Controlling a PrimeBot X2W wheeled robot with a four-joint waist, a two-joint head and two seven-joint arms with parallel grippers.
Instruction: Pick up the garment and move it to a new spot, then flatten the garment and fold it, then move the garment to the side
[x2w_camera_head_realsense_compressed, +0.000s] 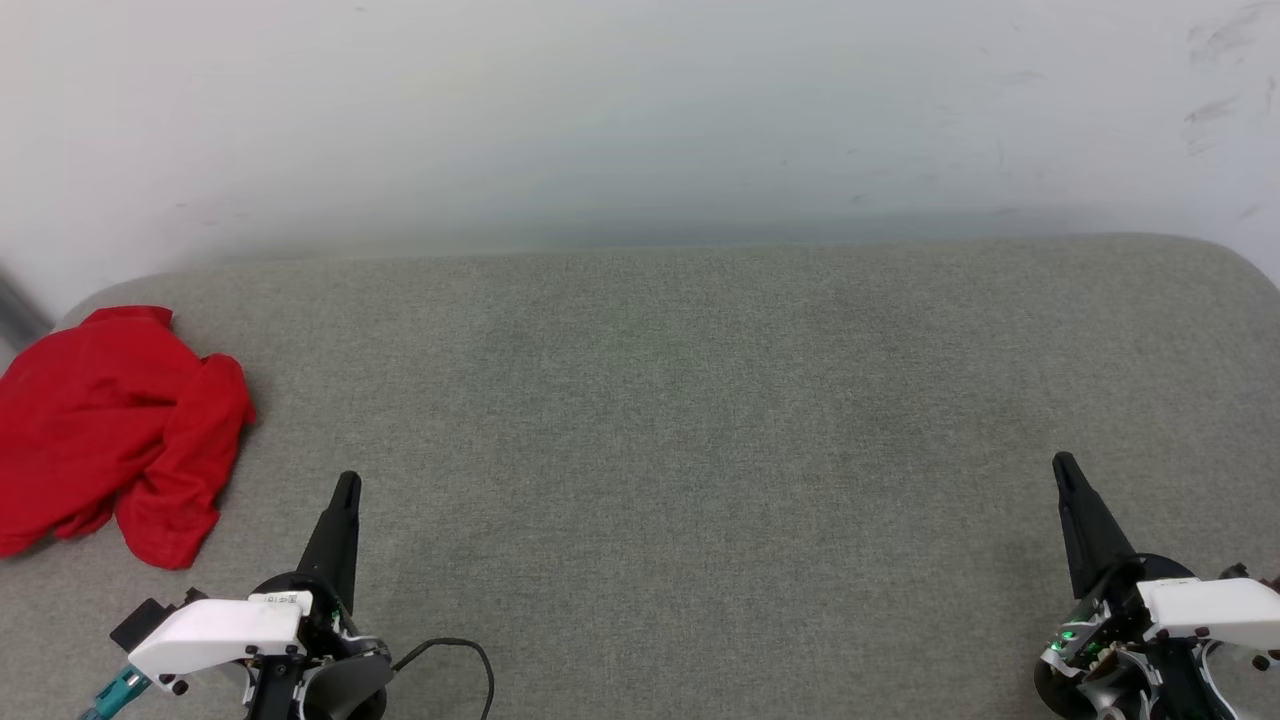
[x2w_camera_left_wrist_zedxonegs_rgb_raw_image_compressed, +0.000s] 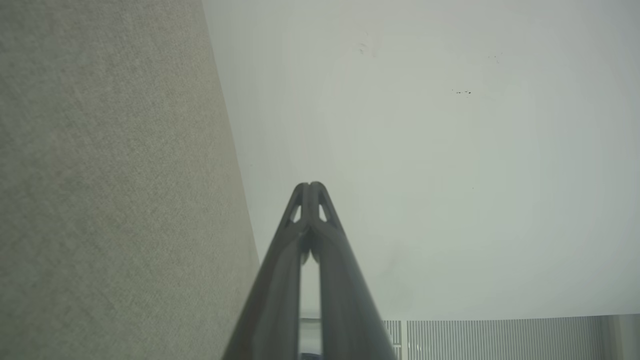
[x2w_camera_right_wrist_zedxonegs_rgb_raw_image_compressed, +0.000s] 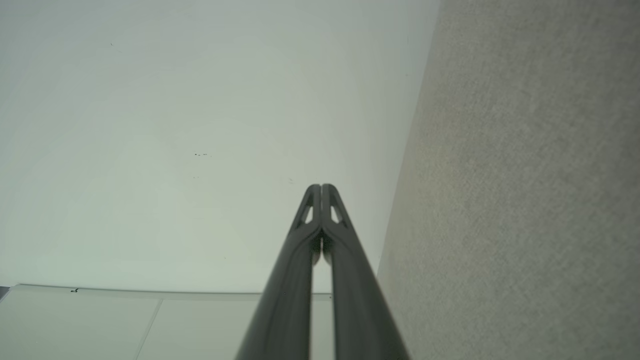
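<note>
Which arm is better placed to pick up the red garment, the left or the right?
Likely the left. The garment lies crumpled at the left edge of the grey cushion, close to the left arm; the right arm sits at the opposite side. Both jaws are shut and empty.

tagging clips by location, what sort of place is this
Probably an indoor room or lab set up for folding clothes: a grey fabric-covered surface, like a padded table or sofa seat, against a scuffed white wall, with a crumpled red garment at its left end.
</note>
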